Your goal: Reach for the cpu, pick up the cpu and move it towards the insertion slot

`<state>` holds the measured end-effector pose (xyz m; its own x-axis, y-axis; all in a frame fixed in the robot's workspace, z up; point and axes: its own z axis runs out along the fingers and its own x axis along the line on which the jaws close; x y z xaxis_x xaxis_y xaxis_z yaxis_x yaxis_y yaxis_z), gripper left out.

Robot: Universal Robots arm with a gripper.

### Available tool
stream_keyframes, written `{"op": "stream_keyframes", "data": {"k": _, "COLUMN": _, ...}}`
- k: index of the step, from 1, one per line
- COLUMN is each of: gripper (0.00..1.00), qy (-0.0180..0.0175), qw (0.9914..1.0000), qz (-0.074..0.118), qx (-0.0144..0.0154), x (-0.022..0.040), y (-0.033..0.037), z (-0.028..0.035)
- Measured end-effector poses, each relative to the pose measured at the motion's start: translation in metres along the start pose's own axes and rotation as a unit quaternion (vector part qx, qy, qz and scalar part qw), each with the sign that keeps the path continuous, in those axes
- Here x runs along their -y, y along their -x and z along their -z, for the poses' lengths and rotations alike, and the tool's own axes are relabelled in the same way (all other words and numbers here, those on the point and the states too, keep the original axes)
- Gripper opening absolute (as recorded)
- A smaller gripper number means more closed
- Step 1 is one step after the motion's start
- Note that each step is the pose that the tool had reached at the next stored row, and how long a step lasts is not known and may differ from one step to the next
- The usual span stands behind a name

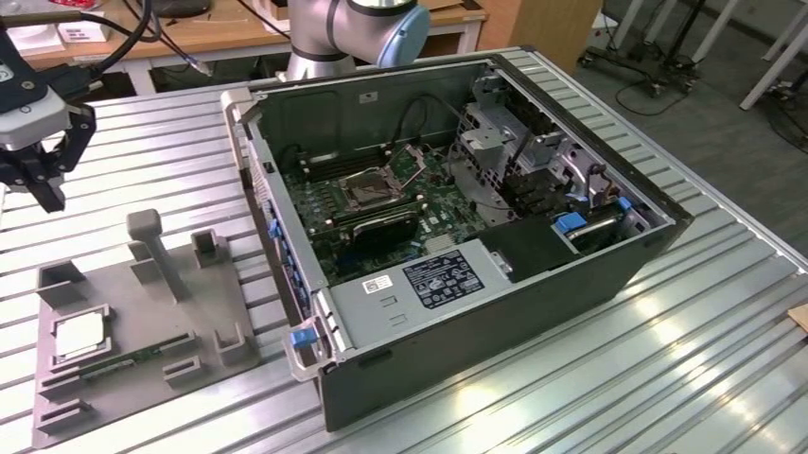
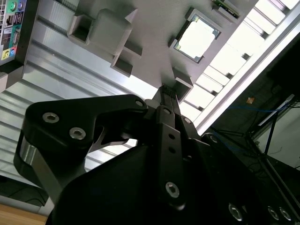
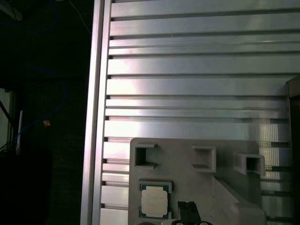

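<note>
While gripper (image 1: 32,192) hangs well above tray (image 1: 132,317), open or closed I cannot tell, best drop straight over cpu (image 1: 79,336) in tray's pocket and pinch its edges squarely.

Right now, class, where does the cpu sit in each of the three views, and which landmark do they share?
Exterior view: the cpu lies in a recess of the grey tray, at the exterior view's lower left.
Second wrist view: the cpu sits in the same recess of the grey tray.
First wrist view: the cpu sits in the grey tray near the table edge.
Shared landmark: the grey tray.
</note>
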<state>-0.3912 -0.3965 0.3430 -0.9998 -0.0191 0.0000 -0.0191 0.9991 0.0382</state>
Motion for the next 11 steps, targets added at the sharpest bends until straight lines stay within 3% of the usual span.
{"op": "stream_keyframes", "data": {"k": 11, "gripper": 0.11, "qy": 0.0000, "qw": 1.00000, "qz": 0.000, "qx": 0.0000, "x": 0.0001, "y": 0.0000, "z": -0.0025}}
